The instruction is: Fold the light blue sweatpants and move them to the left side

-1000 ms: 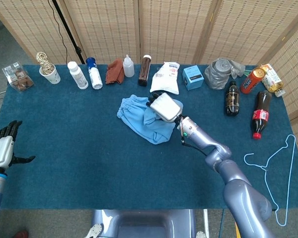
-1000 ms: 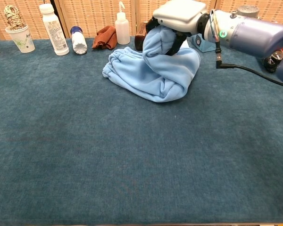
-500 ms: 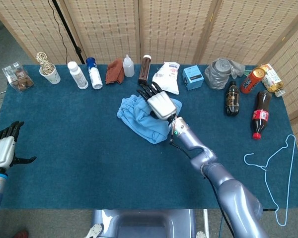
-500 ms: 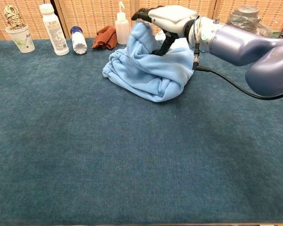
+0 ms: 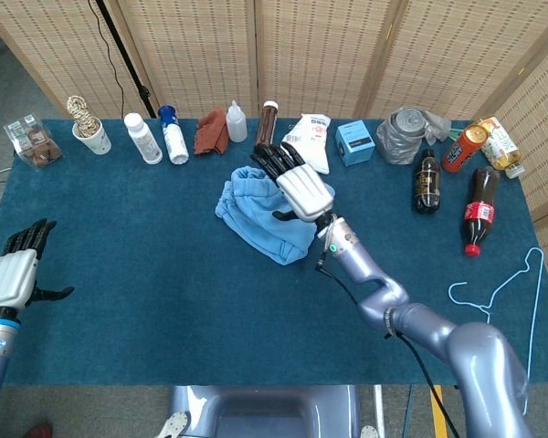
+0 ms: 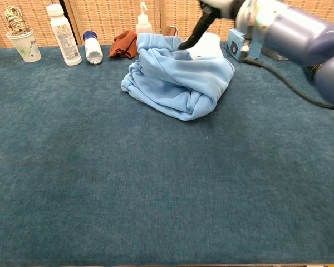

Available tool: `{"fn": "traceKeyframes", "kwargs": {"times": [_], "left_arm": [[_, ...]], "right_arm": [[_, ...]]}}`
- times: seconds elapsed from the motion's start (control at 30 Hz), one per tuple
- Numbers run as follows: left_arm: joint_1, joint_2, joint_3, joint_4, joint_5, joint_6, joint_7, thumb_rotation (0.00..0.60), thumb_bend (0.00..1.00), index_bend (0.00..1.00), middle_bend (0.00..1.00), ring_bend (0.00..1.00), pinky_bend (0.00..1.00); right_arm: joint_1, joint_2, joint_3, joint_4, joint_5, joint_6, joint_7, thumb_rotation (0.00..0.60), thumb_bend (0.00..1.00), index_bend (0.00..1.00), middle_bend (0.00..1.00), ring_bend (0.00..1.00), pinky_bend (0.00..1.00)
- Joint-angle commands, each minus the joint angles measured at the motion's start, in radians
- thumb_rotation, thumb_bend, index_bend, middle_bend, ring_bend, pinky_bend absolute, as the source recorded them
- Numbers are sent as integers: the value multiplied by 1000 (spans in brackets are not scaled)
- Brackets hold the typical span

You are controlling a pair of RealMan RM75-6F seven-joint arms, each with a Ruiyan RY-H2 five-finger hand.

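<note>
The light blue sweatpants lie in a rumpled bundle at the middle back of the blue table; the chest view shows them folded over on themselves. My right hand hovers just above their right part, fingers spread and holding nothing. The chest view catches only its thumb and the forearm at the top edge. My left hand is far off at the table's left edge, fingers apart and empty.
Along the back edge stand a paper cup, white bottles, a brown cloth, a squeeze bottle, a white pouch and a blue box. Drink bottles and a blue hanger lie at the right.
My right hand let go of the lifted fold of the sweatpants and rose with its fingers spread; the cloth sank only a little and still stands up in a puffy fold. My left hand barely shifted.
</note>
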Motion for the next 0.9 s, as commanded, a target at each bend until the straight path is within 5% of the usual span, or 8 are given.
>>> {"fn": "traceKeyframes", "kwargs": {"times": [0.03, 0.3, 0.37, 0.53, 0.67, 0.9], "left_arm": [[-13, -52, 13, 102, 151, 3, -92, 600, 0, 0, 0, 0, 0], [-71, -127, 31, 236, 365, 5, -159, 600, 0, 0, 0, 0, 0], [-140, -170, 24, 288, 495, 9, -155, 600, 0, 0, 0, 0, 0], [-224, -230, 1, 352, 574, -4, -157, 600, 0, 0, 0, 0, 0], [-295, -280, -30, 393, 603, -26, -139, 600, 0, 0, 0, 0, 0], [-438, -343, -90, 413, 505, -217, 14, 600, 0, 0, 0, 0, 0]], "right_arm": [[-162, 240, -39, -302, -8, 94, 4, 600, 0, 0, 0, 0, 0], [-352, 425, -146, -457, -59, 212, 124, 600, 0, 0, 0, 0, 0], [-478, 476, -205, -468, -61, 310, 196, 600, 0, 0, 0, 0, 0], [-587, 493, -252, -430, -90, 395, 275, 600, 0, 0, 0, 0, 0], [-649, 486, -259, -387, -86, 439, 316, 600, 0, 0, 0, 0, 0], [-727, 500, -246, -367, -84, 497, 386, 600, 0, 0, 0, 0, 0]]}}
